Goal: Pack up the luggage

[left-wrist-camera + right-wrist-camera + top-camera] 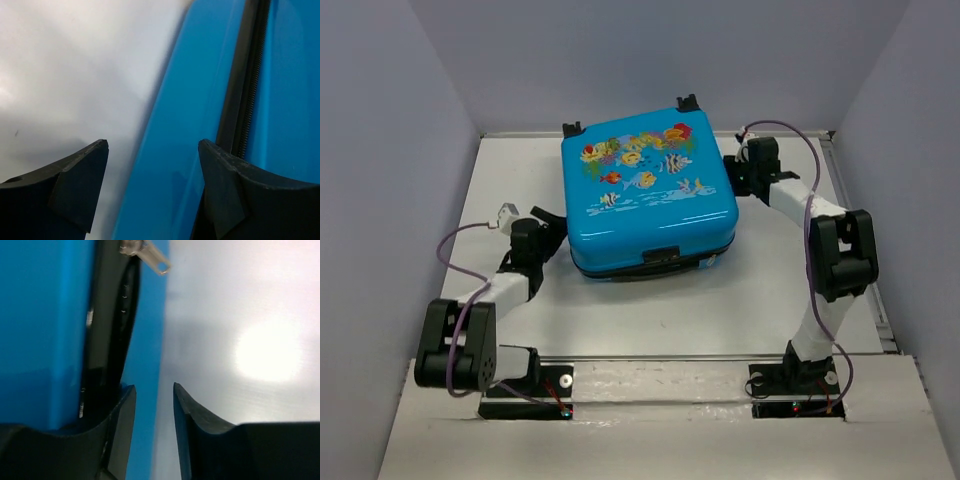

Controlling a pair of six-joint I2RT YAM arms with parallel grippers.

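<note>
— Luggage [648, 195] first: where does it sit?

— Closed and flat on the table [740, 310], printed shell up. It lies around mid-table, toward 12 o'clock from the arm bases.

— And the fingers?

— The left fingers [75, 190] are at its 9 o'clock side, spread wide and released. The blue shell and the zipper [247, 100] run just beside one of them. The right fingers [192, 435] are at its 3 o'clock side, parted by only a narrow gap and grasping nothing. One of them is just beside the black seam, below the zipper pull [150, 257].

— Which way does it point?

— Wheels [688, 102] toward 12 o'clock, a shade toward 11; the opposite edge faces 6. It looks almost square from above, so I take the wheel-to-near-edge line as its axis, running 6 to 12.
</note>
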